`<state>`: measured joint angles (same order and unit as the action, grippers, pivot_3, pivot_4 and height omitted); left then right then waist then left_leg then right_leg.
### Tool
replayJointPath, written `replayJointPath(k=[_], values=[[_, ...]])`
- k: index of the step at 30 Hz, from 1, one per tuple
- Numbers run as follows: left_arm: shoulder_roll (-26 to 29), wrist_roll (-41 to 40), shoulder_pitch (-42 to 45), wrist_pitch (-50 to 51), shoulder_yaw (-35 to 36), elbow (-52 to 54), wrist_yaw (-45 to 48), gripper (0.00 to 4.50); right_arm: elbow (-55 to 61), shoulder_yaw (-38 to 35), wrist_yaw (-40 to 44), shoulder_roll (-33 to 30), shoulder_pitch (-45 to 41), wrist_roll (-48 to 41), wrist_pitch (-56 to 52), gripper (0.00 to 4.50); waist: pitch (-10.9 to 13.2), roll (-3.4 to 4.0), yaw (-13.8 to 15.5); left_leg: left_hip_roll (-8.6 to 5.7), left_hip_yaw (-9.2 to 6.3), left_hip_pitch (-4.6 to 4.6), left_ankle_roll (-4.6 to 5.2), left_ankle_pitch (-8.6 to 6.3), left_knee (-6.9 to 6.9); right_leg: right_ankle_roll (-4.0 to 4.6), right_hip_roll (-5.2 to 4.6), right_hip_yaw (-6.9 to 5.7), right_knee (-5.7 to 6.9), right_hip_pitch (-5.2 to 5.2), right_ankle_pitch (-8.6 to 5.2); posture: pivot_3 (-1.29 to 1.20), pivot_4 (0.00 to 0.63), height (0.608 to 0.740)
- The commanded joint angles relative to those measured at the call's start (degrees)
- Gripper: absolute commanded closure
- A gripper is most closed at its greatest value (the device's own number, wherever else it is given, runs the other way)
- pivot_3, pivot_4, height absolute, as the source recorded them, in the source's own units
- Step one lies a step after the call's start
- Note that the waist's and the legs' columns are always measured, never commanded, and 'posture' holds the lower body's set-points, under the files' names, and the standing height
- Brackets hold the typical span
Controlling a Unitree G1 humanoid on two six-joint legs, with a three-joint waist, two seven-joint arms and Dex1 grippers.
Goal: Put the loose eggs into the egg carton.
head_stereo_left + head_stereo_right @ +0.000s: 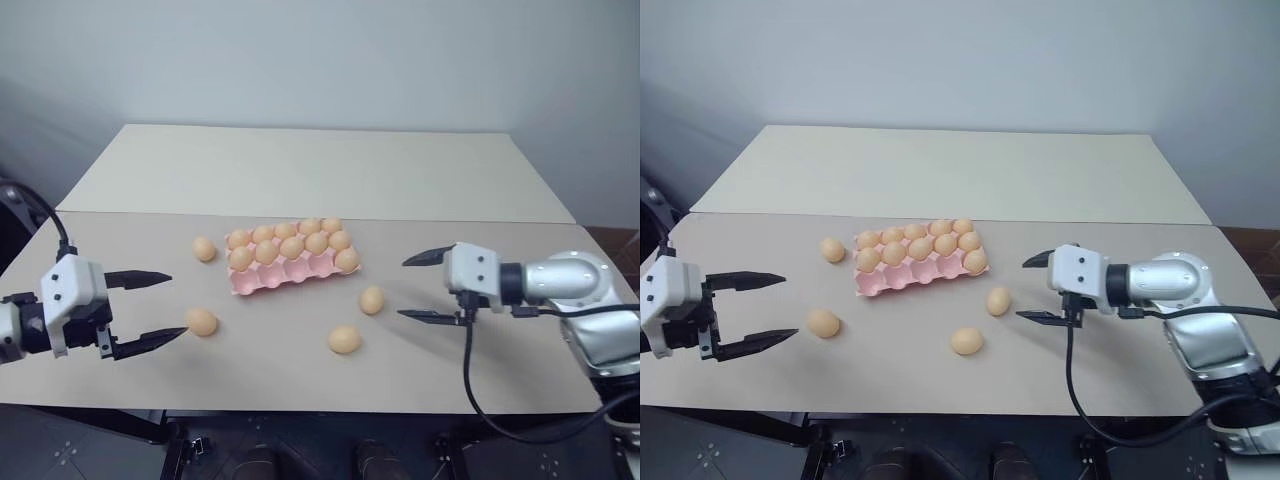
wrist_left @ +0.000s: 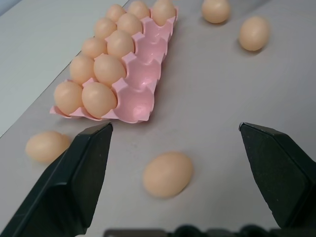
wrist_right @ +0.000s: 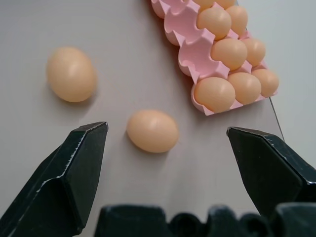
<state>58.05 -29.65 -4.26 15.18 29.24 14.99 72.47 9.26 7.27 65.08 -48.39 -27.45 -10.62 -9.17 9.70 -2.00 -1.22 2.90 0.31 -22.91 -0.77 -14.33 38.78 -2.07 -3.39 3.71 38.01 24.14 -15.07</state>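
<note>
Here, left claw [image 1: 150,310] spread wide, holding nothing; one loose egg [image 1: 201,321] lies on the tabletop [image 1: 300,385] just off its lower fingertip, not clearly touching. Right claw [image 1: 424,287] likewise spread wide and empty, a second egg [image 1: 372,300] just beyond its fingertips, apart from them. Third egg [image 1: 344,339] lies nearer the tabletop's front edge than the egg carton [image 1: 292,276], between the two claws. Fourth egg [image 1: 204,249] sits just beside the carton's left end. Carton rests mid-tabletop, pink; its two far rows are filled, the near row holds one egg at the right end, its other cups bare. Nothing stands between either claw and its nearest egg.
</note>
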Motion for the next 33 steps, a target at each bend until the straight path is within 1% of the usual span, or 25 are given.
replayJointPath(k=[1, 5, 14, 21, 26, 29, 31, 33], values=[[0.43, -1.48, 0.51, 0.72, 0.60, 2.71, -0.59, 0.05, -3.72, 2.26, 0.14, 2.00, -2.65, 2.80, 4.35, 0.00, 0.00, 0.00, 0.03, 0.00, 0.00, 0.00, 0.00, 0.00, 0.00, 0.00, 0.00, 0.00, 0.02, 0.01, 0.00, 0.00, 0.150, 0.740], [0.05, -1.74, 0.55, 1.78, 0.27, 4.50, -1.84, 0.05, -7.96, 4.80, 1.02, 5.13, -5.04, 4.23, 7.30, 0.00, 0.00, 0.01, 0.07, 0.00, 0.00, -0.01, 0.00, 0.00, 0.00, 0.00, 0.00, 0.00, 0.01, 0.02, 0.00, 0.00, 0.150, 0.740], [-0.30, -2.22, -0.08, 3.09, 0.60, 6.33, -3.50, 0.05, -17.69, 8.33, 0.04, 10.59, -8.32, 9.13, 10.82, 0.00, 0.01, 0.01, 0.09, 0.00, 0.00, 0.01, 0.00, 0.00, -0.01, 0.01, 0.00, 0.00, 0.03, 0.01, 0.00, 0.00, 0.150, 0.740], [-0.35, -1.96, -0.49, 3.02, 0.58, 6.73, -4.45, 0.05, -22.08, 8.88, -1.49, 12.49, -9.49, 11.61, 11.94, 0.00, 0.01, 0.02, 0.06, 0.00, 0.00, 0.01, 0.00, 0.00, -0.01, 0.01, 0.00, 0.00, 0.03, 0.02, 0.01, 0.00, 0.150, 0.740], [-0.41, -1.93, -0.36, 3.03, 0.32, 6.82, -5.08, 0.05, -24.35, 9.25, -0.97, 12.84, -10.24, 12.25, 12.12, 0.00, 0.01, 0.02, -0.01, 0.00, 0.00, 0.01, 0.00, 0.00, -0.01, 0.01, 0.00, 0.00, 0.03, 0.01, 0.01, 0.00, 0.150, 0.740], [-0.44, -1.91, -0.42, 3.17, 0.24, 6.94, -5.40, 0.00, -23.72, 8.94, -0.19, 12.79, -9.90, 11.40, 11.47, 0.58, 0.01, 0.02, 0.00, 0.00, 0.00, 0.01, 0.00, 0.00, -0.02, 0.01, 0.00, 0.00, 0.02, 0.01, 0.01, 0.00, 0.150, 0.740], [-0.54, -1.90, -0.67, 3.10, 0.35, 6.96, -5.49, 0.00, -22.91, 8.86, -0.39, 12.50, -9.32, 11.70, 12.28, 1.26, 0.01, 0.02, 0.00, 0.00, 0.00, 0.01, 0.00, 0.00, -0.02, 0.01, 0.00, 0.00, 0.02, 0.01, 0.01, 0.00, 0.150, 0.740], [-0.60, -1.83, -0.78, 3.03, 0.35, 6.88, -5.62, 0.00, -22.63, 8.80, -0.32, 12.43, -9.18, 11.75, 11.74, 1.26, 0.01, 0.02, -0.02, 0.00, 0.00, 0.01, 0.00, 0.00, -0.01, 0.01, 0.00, 0.00, 0.03, 0.01, 0.01, 0.00, 0.150, 0.740]])
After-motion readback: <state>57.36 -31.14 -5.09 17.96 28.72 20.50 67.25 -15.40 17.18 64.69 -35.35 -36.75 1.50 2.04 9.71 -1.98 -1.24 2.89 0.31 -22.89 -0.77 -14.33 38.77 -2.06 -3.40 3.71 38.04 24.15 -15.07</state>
